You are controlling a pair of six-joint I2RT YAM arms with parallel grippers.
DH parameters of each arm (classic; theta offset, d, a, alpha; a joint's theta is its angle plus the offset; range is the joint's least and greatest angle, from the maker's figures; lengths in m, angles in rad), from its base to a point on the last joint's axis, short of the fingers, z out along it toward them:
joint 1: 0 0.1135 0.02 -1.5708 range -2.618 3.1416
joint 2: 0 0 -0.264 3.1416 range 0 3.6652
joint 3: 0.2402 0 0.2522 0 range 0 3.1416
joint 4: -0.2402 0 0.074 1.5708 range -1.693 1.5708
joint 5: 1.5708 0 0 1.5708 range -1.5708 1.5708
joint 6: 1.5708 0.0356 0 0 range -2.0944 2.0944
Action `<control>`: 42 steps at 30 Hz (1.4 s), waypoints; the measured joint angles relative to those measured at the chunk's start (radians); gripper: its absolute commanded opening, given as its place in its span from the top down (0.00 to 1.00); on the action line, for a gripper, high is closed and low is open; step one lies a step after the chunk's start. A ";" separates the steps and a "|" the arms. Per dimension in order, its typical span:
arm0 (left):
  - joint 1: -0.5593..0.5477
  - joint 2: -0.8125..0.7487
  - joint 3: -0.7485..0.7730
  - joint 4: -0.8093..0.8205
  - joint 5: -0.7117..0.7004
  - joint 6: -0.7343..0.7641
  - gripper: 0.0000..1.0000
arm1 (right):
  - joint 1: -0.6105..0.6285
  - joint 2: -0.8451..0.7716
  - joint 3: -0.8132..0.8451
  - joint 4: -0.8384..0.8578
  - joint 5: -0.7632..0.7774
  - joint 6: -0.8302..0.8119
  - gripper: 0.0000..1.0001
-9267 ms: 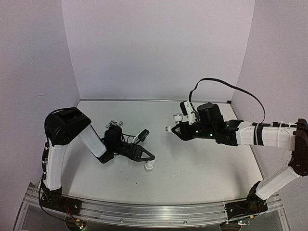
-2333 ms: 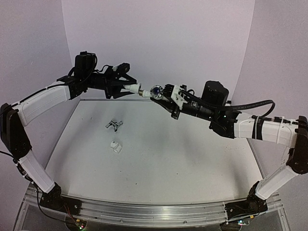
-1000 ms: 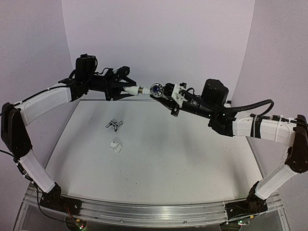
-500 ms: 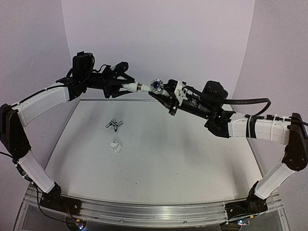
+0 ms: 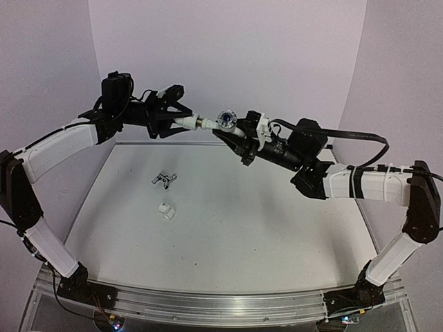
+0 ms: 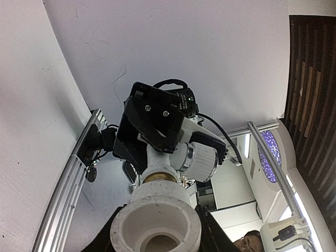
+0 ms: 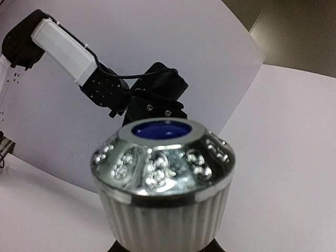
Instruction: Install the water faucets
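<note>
Aloft, end to end: white pipe fitting (image 5: 187, 124) gripped by left fingers (image 5: 168, 113), chrome-knobbed faucet (image 5: 225, 119) by right fingers (image 5: 239, 142); pronged metal piece (image 5: 165, 179), white part (image 5: 166, 210) on worktop (image 5: 263, 221).

The left arm (image 5: 61, 143) and right arm (image 5: 370, 185) are showing white shells between black joints; a black cable (image 5: 365, 135) is trailing the right.

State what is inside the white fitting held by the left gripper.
The white fitting shows a hollow bore with nothing visible in it; its deeper part is cut off by the frame edge.
</note>
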 measured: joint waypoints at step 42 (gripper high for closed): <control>0.007 -0.046 -0.055 0.112 -0.048 0.130 1.00 | -0.038 0.123 0.130 0.107 -0.161 0.482 1.00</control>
